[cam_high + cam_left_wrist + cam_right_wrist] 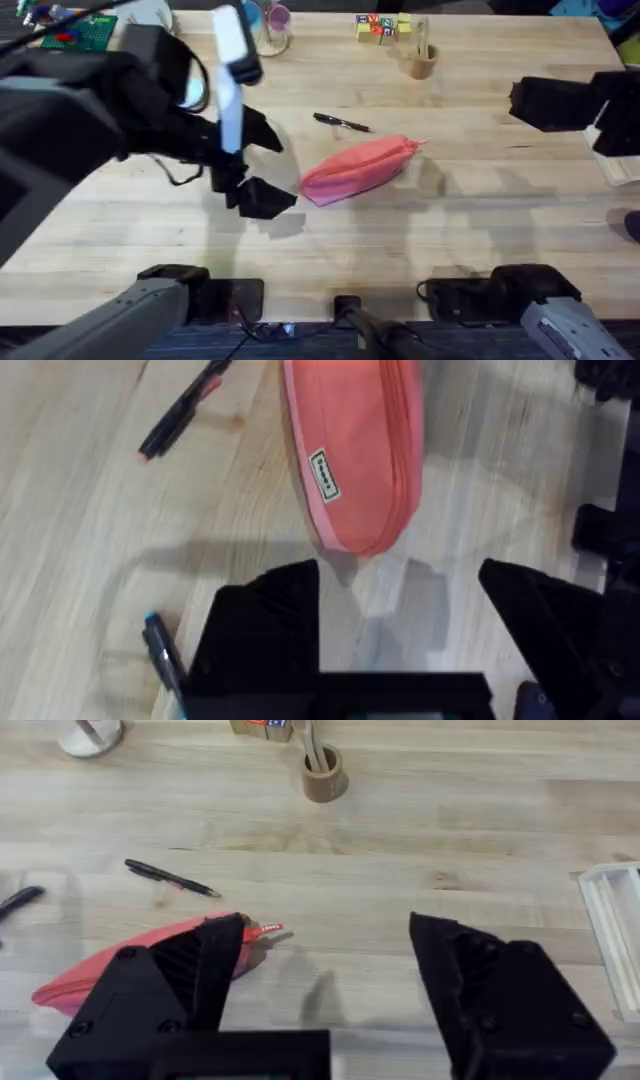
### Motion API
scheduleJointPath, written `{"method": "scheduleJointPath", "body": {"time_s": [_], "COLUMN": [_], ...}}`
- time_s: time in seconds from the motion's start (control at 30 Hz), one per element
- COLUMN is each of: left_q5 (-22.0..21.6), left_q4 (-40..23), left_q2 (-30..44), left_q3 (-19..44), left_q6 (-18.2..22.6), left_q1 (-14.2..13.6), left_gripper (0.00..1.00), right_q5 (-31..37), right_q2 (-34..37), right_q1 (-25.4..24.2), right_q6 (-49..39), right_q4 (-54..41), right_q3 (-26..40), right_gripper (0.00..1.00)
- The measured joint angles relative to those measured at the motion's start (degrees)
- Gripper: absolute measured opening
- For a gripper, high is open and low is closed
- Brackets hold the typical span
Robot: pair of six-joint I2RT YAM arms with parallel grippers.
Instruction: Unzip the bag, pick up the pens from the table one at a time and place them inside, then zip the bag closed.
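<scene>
— Butcher-block table [470,220] under us, clutter along the far edge. Where's the bag?

— Near the middle. The bag [355,168] lies flat, its long axis slanted: blunt end toward my left claw [262,196], tapered end with the pull pointing away to the far right. In my left wrist view the blunt end of the bag [352,455] sits just ahead of my spread fingers [268,622], not touching them.

— And the zipper?

— Seems shut; I judge the unzipping is not yet done.

— Pens?

— One pen [342,122] lies just beyond the bag, apart from it. Another pen [165,660] rests beside my left finger.

— Your right claw?

— My right claw [325,995] is spread too, holding nothing, hovering well to the right of the tapered end.

— What could go wrong?

— If I pinch only the fabric at the blunt end, the soft pouch may bunch or slide rather than hold. The pull is small; the right could miss it. And my left finger might knock the near pen away.
</scene>
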Motion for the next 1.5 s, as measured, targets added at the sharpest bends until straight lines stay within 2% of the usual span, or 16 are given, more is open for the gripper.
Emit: {"method": "scheduleJointPath", "body": {"time_s": [0.27, 0.73, 0.8, 0.9, 0.97, 1.1, 1.13, 1.37, 1.5], "left_q5": [0.08, 1.75, 1.84, 2.0, 2.05, 2.12, 2.12, 2.12, 2.12], "left_q4": [7.77, 12.66, 12.73, 13.25, 13.38, 13.64, 13.88, 13.97, 13.95], "left_q2": [9.31, 16.55, 16.59, 16.59, 16.59, 16.59, 16.59, 16.59, 16.59], "left_q3": [-0.36, -0.36, -0.36, -0.36, -0.36, -0.36, -0.36, -0.36, -0.36], "left_q6": [0.8, 0.59, 0.41, 0.32, 0.35, 0.31, 0.36, 0.32, 0.32], "left_q1": [-5.43, -9.24, -9.79, -10.13, -10.14, -10.12, -10.14, -10.14, -10.14], "left_gripper": [0.995, 0.998, 0.925, 0.752, 0.587, 0.121, 0.064, 0.044, 0.044], "right_q5": [0.0, 0.0, 0.0, 0.0, 0.0, 0.0, 0.0, -2.67, -5.82], "right_q2": [0.0, 0.0, 0.0, 0.0, 0.0, 0.0, 0.0, 0.02, 0.93], "right_q1": [0.0, 0.0, 0.0, 0.0, 0.0, 0.0, 0.0, 0.0, 0.0], "right_q6": [0.0, 0.0, 0.0, 0.0, 0.0, 0.0, 0.0, -0.41, -4.35], "right_q4": [0.0, 0.0, 0.0, 0.0, 0.0, -0.16, -0.34, -0.47, -1.77], "right_q3": [0.0, 0.0, 0.0, 0.0, 0.0, 0.0, 0.0, 0.0, 0.0], "right_gripper": [0.995, 0.996, 0.996, 0.996, 0.996, 0.996, 0.996, 0.995, 0.996]}}
